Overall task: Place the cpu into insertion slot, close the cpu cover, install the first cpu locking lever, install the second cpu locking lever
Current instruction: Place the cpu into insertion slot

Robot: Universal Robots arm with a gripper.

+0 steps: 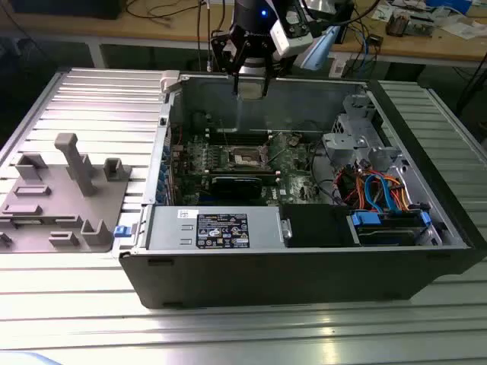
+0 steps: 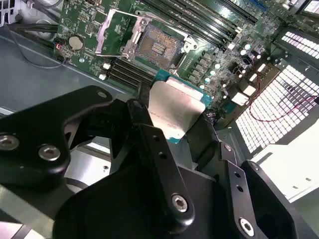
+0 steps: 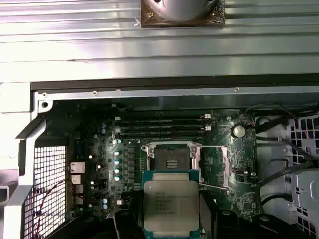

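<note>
Fingers clenched on flat silver square cpu | dark square insertion slot bare | cpu cover flipped open

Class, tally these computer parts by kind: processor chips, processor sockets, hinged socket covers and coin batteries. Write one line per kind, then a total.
Processor chip: 1
Processor socket: 1
Hinged cover: 1
Coin battery: 1
Total: 4

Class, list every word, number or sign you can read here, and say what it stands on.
No text is legible.
cpu, gripped by the hand: printed lines, too blurred to read.
Black label on the grey box: print too small to read.
White sticker beside it: too small to read.
</note>
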